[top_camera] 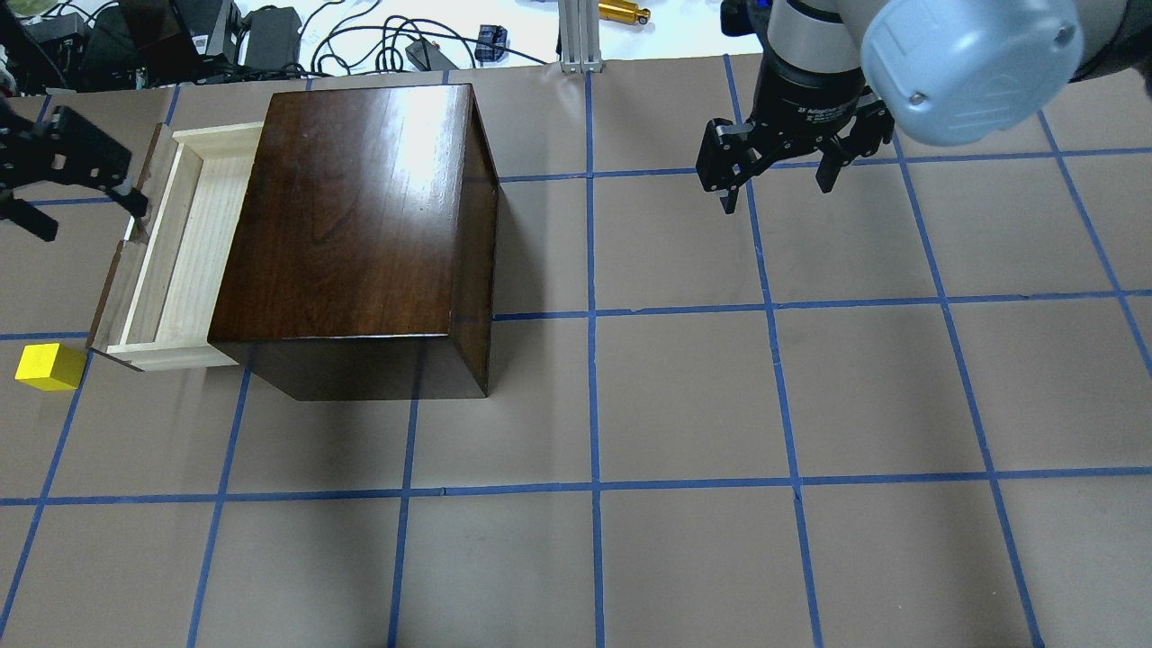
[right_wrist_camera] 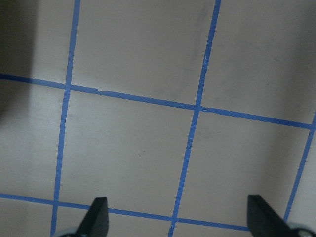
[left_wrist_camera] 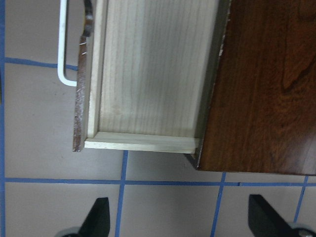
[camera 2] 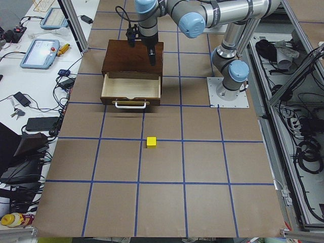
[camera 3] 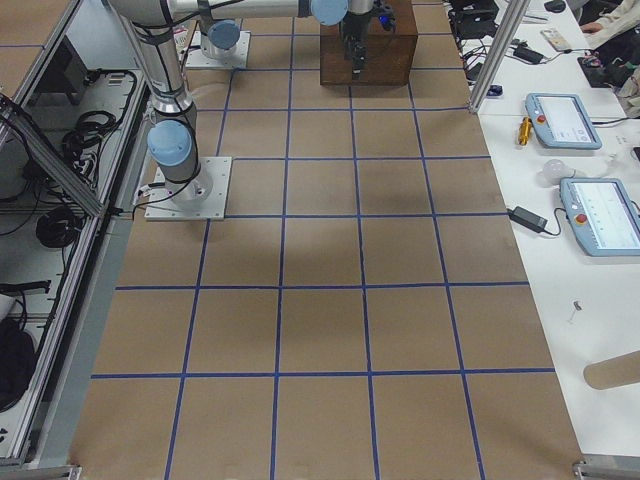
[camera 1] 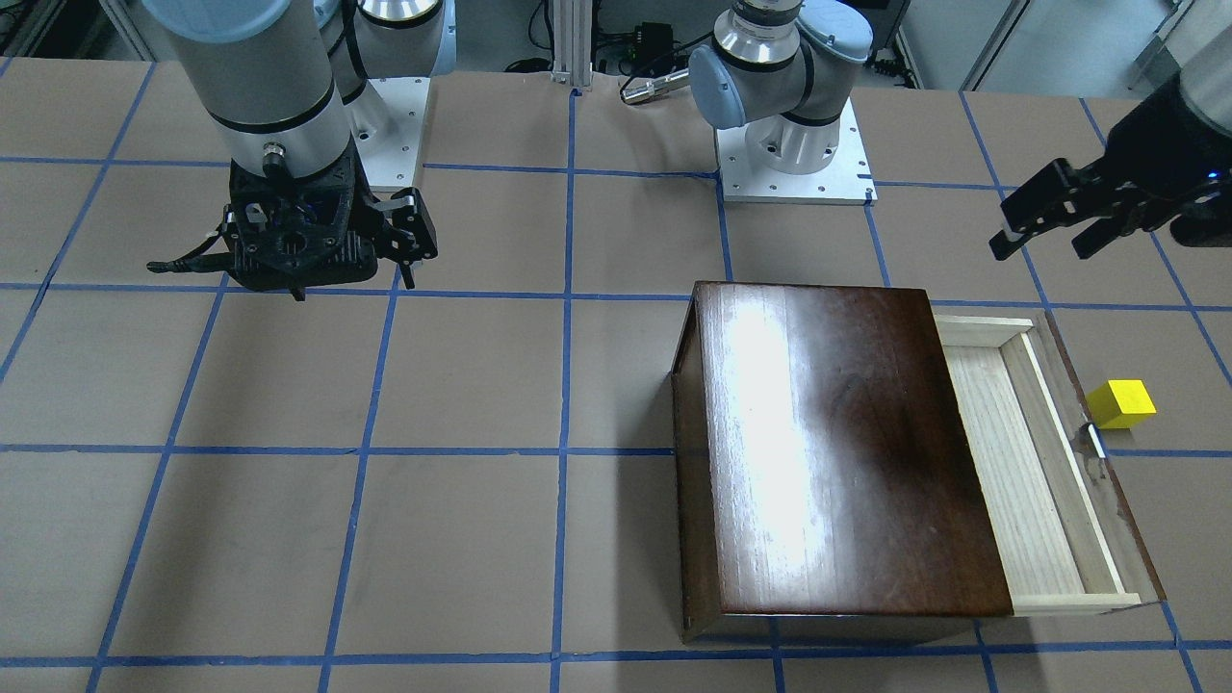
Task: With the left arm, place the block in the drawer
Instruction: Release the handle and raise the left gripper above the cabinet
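The yellow block lies on the table just outside the drawer's dark front panel, also in the overhead view and the left view. The drawer is pulled out of the dark brown box and its pale tray is empty. My left gripper hangs high beside the drawer, open and empty. Its wrist view shows the drawer's end corner below, with fingertips wide apart. My right gripper is open and empty over bare table, far from the box.
The table is brown with a blue tape grid. The arm bases stand at the robot's edge. Cables and power bricks lie beyond the far edge. The right wrist view shows only taped table.
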